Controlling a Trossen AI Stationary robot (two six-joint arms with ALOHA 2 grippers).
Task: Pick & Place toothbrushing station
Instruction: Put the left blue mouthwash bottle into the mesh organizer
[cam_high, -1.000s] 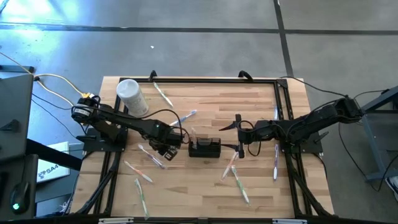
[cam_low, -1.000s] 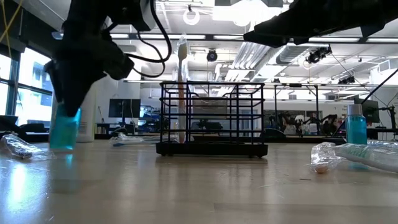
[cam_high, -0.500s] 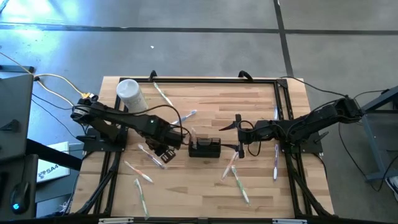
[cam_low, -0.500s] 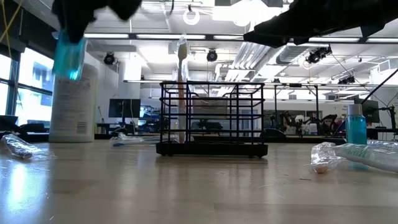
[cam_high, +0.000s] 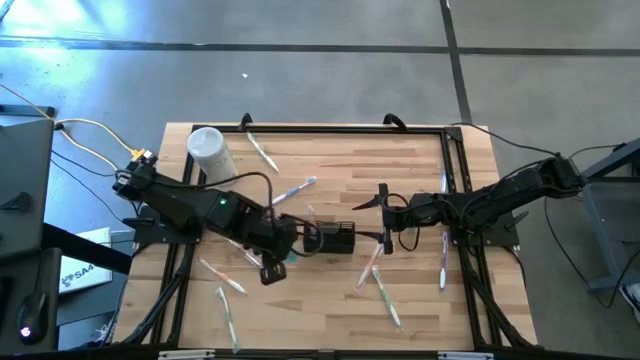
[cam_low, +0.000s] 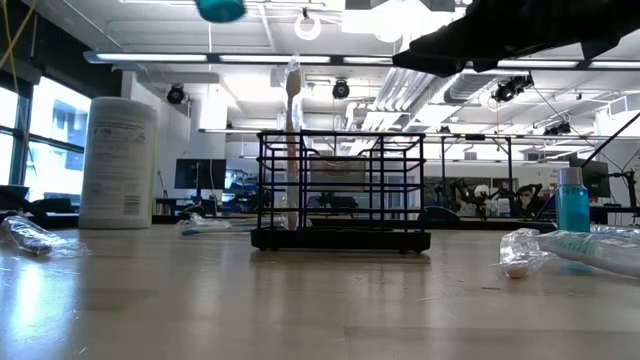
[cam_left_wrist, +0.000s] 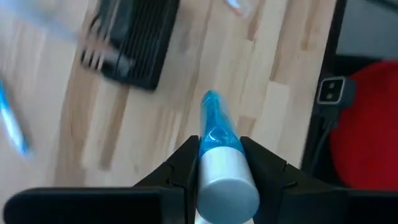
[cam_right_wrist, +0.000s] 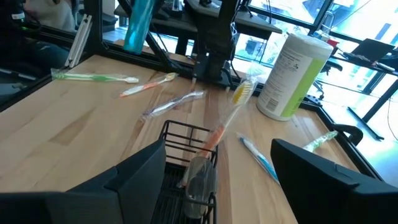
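Note:
The toothbrushing station is a small black wire holder standing on the table's middle, with a toothbrush upright in it; it also shows in the left wrist view and the right wrist view. My left gripper is just left of the holder, high above the table, and shut on a blue bottle with a white cap. The bottle's blue end shows at the top of the low view. My right gripper is open and empty just right of the holder. My left gripper pinches the blue bottle between its two fingers at the place where the white cap meets the blue body. The bottle lies along the fingers, cap end toward the wrist, blue end pointing down at the table. It is lifted clear.
A white cylindrical container stands at the far left. Several wrapped toothbrushes lie scattered, some left of the holder and some right of it. Another blue bottle shows at the right in the low view. Black rails frame the table.
My left gripper has gone up with the blue bottle, from near table height to well above the holder's top, and a little toward the holder and the near edge. The bottle is now lifted clear. The holder has stayed put.

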